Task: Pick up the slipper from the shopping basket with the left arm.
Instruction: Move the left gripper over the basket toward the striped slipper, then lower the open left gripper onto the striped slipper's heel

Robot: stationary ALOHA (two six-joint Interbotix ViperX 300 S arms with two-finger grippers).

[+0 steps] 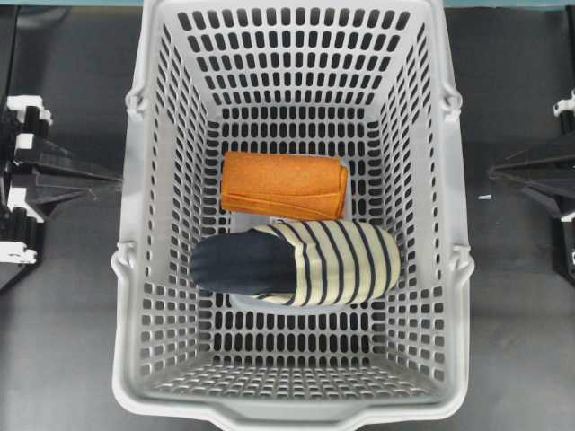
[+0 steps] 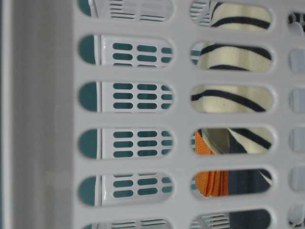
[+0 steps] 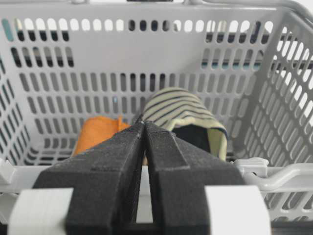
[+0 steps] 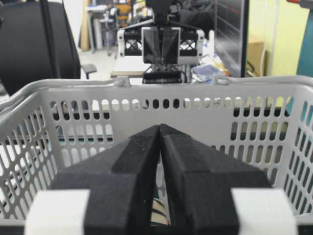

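Grey perforated plastic forms the shopping basket (image 1: 153,269), which fills the middle of the overhead view and stands on a dark table (image 1: 63,341). On the basket floor lies the slipper (image 1: 296,262), cream with dark navy stripes, its length running left to right. The striped toe points to the right; the navy insole opening faces left. Just beyond the slipper, on the far side of the floor, lies a folded orange cloth (image 1: 284,184); the two touch or nearly touch along their long edges.

The left arm (image 1: 40,175) sits outside the basket at the left edge of the overhead view, well apart from the slipper. The left gripper (image 3: 143,128) points level towards the basket from outside the rim. Its jaws are pressed together, tip to tip, with nothing between them. In the left wrist view the slipper (image 3: 186,120) appears past the fingertips inside the basket, open end towards the camera, with the orange cloth (image 3: 98,134) on its left.

The right gripper (image 4: 160,131) is likewise outside the basket rim (image 4: 156,85) on the opposite side. Its jaws are clenched and empty. Across the basket, the left arm (image 4: 161,44) faces it.

In the table-level view the slipper (image 2: 233,57) and the cloth (image 2: 212,183) show through the wall slots.
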